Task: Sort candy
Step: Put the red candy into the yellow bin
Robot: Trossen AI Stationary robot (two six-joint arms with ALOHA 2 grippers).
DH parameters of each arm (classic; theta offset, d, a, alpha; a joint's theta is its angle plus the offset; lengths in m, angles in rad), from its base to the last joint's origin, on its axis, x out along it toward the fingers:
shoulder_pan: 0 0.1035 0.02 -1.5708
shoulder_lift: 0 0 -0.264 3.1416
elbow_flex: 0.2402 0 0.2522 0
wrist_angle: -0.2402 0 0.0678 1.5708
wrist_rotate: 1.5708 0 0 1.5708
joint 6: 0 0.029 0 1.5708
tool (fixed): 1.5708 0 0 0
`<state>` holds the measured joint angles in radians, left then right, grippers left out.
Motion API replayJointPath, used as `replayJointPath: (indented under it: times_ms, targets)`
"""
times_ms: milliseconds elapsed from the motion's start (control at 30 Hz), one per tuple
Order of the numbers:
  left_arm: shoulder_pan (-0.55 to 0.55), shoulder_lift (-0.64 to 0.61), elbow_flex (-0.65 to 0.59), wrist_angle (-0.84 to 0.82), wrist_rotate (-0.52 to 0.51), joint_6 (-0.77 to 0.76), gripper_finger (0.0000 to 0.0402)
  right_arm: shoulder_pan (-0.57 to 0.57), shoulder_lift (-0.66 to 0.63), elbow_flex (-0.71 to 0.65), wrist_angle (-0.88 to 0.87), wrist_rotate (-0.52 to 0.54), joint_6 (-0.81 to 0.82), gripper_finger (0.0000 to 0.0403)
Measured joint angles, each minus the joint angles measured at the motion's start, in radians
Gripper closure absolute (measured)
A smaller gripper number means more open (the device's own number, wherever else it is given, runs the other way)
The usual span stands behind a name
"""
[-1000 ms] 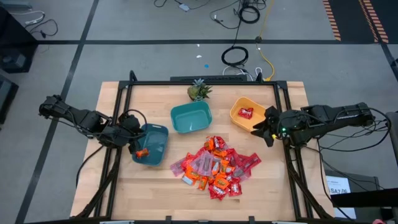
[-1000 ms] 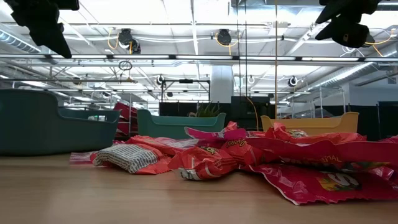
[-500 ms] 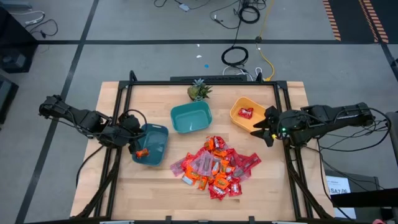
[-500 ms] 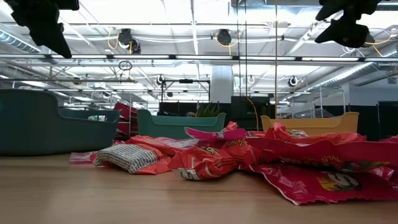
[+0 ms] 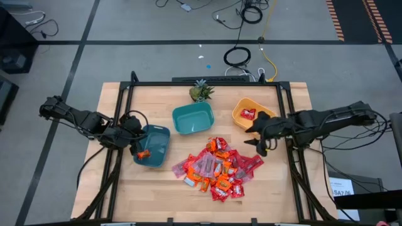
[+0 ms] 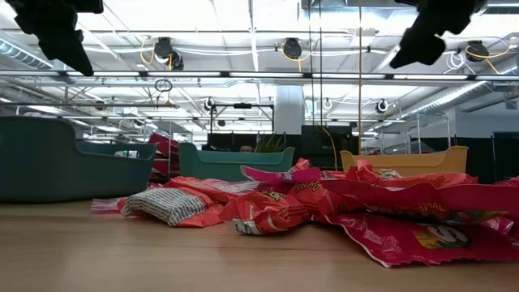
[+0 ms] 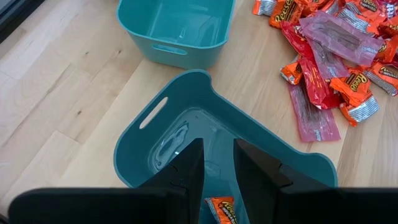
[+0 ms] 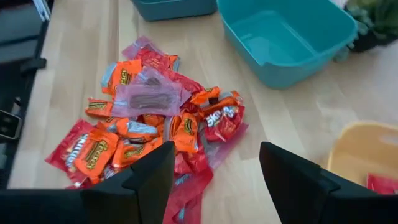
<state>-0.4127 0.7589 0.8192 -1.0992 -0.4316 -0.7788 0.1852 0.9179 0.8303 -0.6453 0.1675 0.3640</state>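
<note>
Shiny candy [image 5: 217, 165] is looking light and slippery; we are advising edge grips. Right gripper [image 5: 259, 139] is hanging spread, empty; left gripper [image 5: 133, 150], partly open, empty too.

— Can you make out what's at the bottom of that candy pile [image 5: 218, 168]?

— No, the top wrappers cover the rest. The orange piece [image 7: 219, 210] in the dark blue bowl [image 7: 155, 155] near the table's left edge is half hidden behind the left hand [image 7: 217, 180] too.

— And the yellow bowl [image 8: 364, 152]?

— In plain view; a whole red candy [image 8: 382, 183] shows.
</note>
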Motion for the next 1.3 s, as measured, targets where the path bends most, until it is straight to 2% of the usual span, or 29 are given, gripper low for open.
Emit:
replayJointPath:
  times_ms: [533, 1067, 1300]
  targets:
    - [0.0, 0.0, 0.0, 0.033, 0.004, 0.004, 0.0304, -0.03, 0.345, 0.0, 0.231, 0.014, -0.055, 0.0177]
    - [0.0, -0.01, 0.004, 0.271, 0.008, 0.244, 0.0304, -0.089, 0.589, 0.0, 0.354, -0.02, -0.063, 0.0177]
    - [0.0, -0.029, 0.079, 0.263, 0.008, 0.293, 0.0304, -0.126, 0.638, 0.0, 0.378, -0.02, -0.077, 0.0177]
